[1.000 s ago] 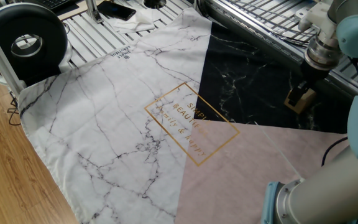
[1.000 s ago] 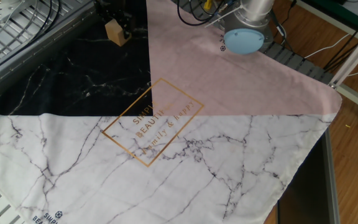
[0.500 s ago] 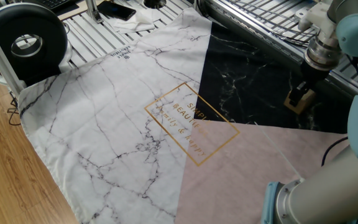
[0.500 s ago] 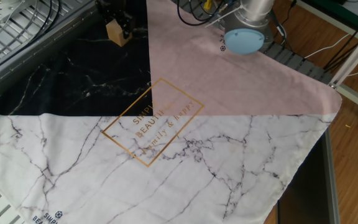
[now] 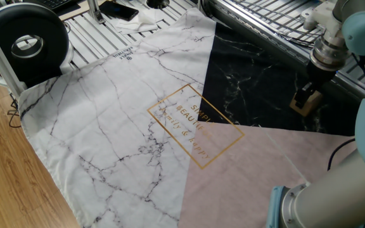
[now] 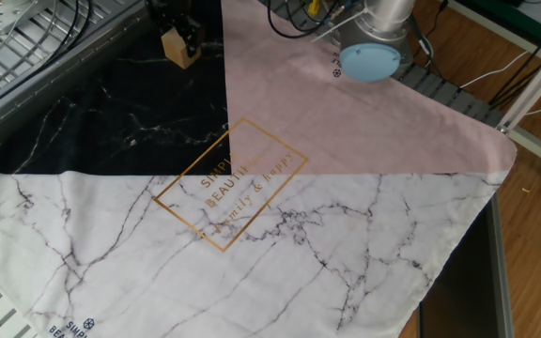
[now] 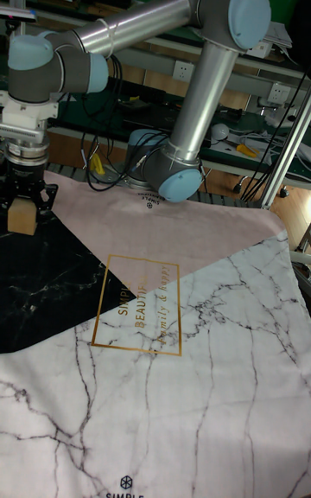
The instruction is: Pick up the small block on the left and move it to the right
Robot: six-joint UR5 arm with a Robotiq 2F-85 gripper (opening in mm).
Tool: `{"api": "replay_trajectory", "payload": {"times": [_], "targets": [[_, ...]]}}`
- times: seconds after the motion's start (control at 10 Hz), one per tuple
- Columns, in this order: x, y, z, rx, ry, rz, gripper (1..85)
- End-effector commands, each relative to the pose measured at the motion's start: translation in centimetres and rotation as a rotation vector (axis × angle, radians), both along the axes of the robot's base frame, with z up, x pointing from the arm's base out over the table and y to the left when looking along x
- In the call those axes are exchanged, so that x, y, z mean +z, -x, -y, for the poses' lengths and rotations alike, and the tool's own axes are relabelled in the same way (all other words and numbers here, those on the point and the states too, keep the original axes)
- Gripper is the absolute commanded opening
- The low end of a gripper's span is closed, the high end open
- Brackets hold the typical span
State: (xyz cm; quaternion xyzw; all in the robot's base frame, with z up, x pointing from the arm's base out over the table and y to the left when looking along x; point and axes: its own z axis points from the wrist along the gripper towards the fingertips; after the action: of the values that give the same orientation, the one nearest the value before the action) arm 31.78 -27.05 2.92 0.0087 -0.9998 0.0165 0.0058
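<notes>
The marble-print cloth (image 7: 199, 351) is lying flat under everything, and only the gripper and the block are shifting slightly across the last second. At the left edge of the tall view the gripper (image 7: 23, 204) is now clamped on the small block (image 7: 22, 214), which is sitting low over the cloth's black patch. I'd say the grasp is made and the carry right is still pending.

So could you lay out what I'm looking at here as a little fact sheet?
Robot: one arm with a two-finger gripper
Gripper state: fingers down around the small block, one on each side
Block: plain light tan, at the far edge of the cloth's black marble section
Block lifted or resting: cannot tell
Surface: tricolour cloth, with white marble and pink sections
Centre print: gold-framed lettering
</notes>
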Motion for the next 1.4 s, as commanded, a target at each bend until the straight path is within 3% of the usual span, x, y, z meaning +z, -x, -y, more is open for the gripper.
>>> {"api": "replay_trajectory", "payload": {"times": [0.0,0.2,0.4,0.7,1.1,1.3], "targets": [[2.8,-0.1,-0.7,-0.021,0.011,-0.02,30.3],[5.1,-1.3,-3.0,-0.029,0.005,-0.023,25.0],[6.2,-2.7,-7.8,-0.062,-0.071,-0.012,19.0],[7.6,-4.6,-12.1,-0.086,-0.089,0.009,17.7],[7.5,-7.0,-15.1,-0.108,-0.105,0.065,13.7],[7.4,-7.4,-15.8,-0.118,-0.126,0.077,13.7]]}}
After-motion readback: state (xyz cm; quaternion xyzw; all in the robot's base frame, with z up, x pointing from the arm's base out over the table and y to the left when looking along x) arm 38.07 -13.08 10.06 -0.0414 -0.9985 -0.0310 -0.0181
